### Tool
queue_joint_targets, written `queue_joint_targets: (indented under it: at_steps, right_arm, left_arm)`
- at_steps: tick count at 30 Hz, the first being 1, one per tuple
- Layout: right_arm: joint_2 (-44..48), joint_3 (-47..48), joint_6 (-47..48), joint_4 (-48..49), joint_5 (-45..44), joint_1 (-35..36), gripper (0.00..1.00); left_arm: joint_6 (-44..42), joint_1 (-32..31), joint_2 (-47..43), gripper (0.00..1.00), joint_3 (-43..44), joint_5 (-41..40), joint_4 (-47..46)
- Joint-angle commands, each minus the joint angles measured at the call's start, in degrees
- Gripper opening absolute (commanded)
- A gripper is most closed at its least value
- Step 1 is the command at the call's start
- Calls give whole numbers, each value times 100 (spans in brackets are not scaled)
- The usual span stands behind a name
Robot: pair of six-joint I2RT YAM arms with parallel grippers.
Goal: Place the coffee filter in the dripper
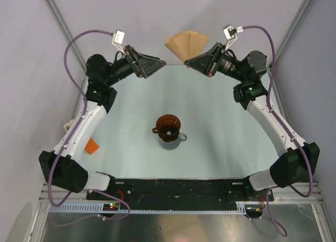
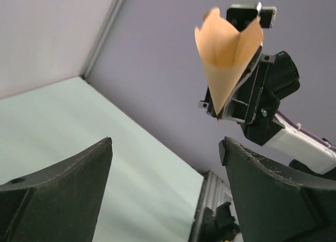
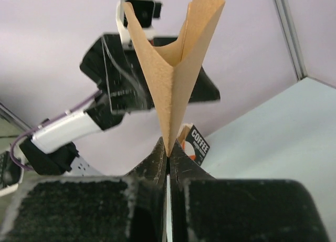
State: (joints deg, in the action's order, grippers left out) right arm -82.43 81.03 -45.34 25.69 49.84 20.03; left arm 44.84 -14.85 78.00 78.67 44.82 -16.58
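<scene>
From above, we see the right gripper (image 1: 189, 62) raised over the far edge of the table (image 1: 220, 126), its fingers pinched together on the pointed tip of the coffee filter (image 1: 185, 43). The tan paper fans out towards the back wall. The left gripper (image 1: 161, 65) faces it from just beside, jaws spread wide and holding nothing. The dripper (image 1: 168, 125) sits well apart from both at mid-table, on top of a jug (image 1: 173, 141). An orange box (image 1: 92, 146) lies beside the left arm.

In the left wrist view, our two dark fingers (image 2: 73, 171) stand far apart with only air between them. Beyond them the coffee filter (image 2: 227, 55) hangs as an open cone, its point clamped in the right gripper (image 2: 220, 112).

In the right wrist view, the right gripper (image 3: 168, 157) is closed tight on the bottom tip of the coffee filter (image 3: 167, 79), which rises upright with its mouth open. The left gripper (image 3: 123, 76) is behind it, and the orange box (image 3: 197, 144), lettered COFFEE, shows low beside the paper.
</scene>
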Motion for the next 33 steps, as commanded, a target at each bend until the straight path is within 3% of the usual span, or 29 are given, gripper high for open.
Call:
queue_joint_targets:
  at_steps: [1, 10, 20, 33]
  right_arm:
    - [-26, 7, -896, 641, -422, 56, 0]
    - [-13, 10, -897, 390, -417, 158, 0]
    - [7, -30, -800, 386, -378, 301, 0]
    - [31, -35, -611, 441, -459, 377, 0]
  left_arm:
    - [722, -452, -232, 87, -217, -561, -1188]
    - [1266, -923, -21, 83, -438, -1033, -1952]
    - [1402, -1104, 104, 76, -467, -1256, -2069]
    - [1484, -1262, 234, 53, -429, -1346, -2069]
